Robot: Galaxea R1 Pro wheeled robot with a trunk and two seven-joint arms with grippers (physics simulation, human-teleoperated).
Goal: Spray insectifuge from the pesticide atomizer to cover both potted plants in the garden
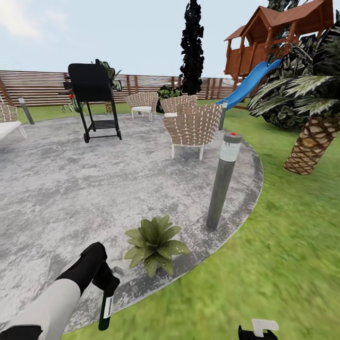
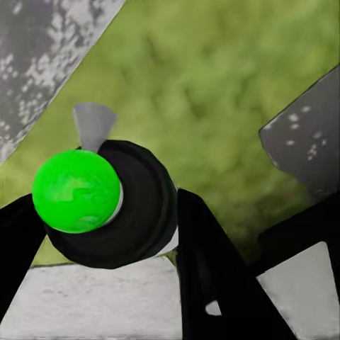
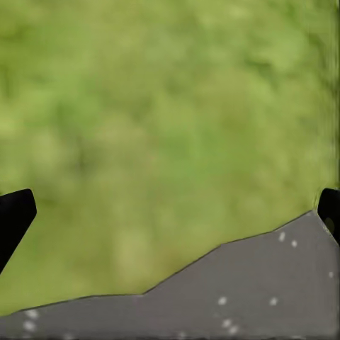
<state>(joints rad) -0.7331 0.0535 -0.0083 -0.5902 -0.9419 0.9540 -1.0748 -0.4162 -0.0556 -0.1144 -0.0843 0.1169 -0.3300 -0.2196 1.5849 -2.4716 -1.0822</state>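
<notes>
The left pincer (image 1: 107,283) is pinching the pesticide atomizer (image 1: 106,309), which hangs over the paved round's (image 1: 71,189) near edge, beside one potted plant (image 1: 154,242). Its white label (image 1: 108,307) is too small to read (no lettering resolves). The right pincer (image 3: 170,212) shows just two dark fingertips (image 3: 14,216), spread wide above the lawn (image 1: 264,264); in the head view it is cut off by the frame.
</notes>
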